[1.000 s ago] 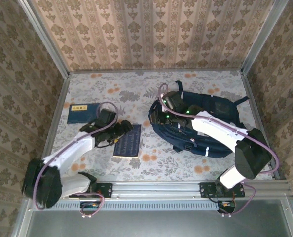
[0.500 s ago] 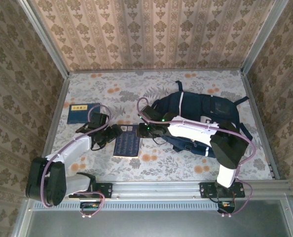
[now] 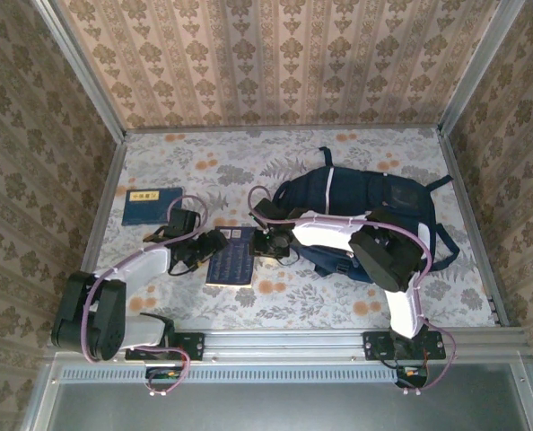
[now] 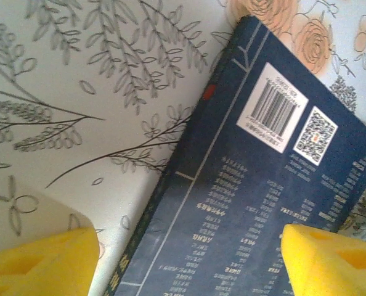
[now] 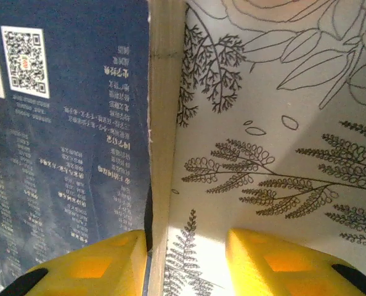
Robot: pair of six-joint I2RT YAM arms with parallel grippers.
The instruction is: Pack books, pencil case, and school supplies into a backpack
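A dark navy book (image 3: 233,262) lies flat on the floral table, back cover up, with a barcode and QR code (image 4: 275,111). My left gripper (image 3: 218,241) (image 4: 186,265) hovers open over the book's left edge, one yellow finger (image 4: 41,259) above the cloth and the other above the cover. At the opposite side my right gripper (image 3: 260,241) (image 5: 186,262) is open, straddling the book's pale page edge (image 5: 161,154). The blue book with a yellow label (image 3: 152,206) lies at the far left. The navy backpack (image 3: 383,193) lies to the right. The pencil case is out of view.
Patterned walls close in the table on three sides, with metal posts at the corners. A metal rail (image 3: 293,341) runs along the near edge by the arm bases. Bare floral cloth (image 3: 204,157) lies behind the books.
My right arm has swung left from the backpack down to the navy book's right edge. The left gripper has stayed at the book's left edge and its arm has folded closer.
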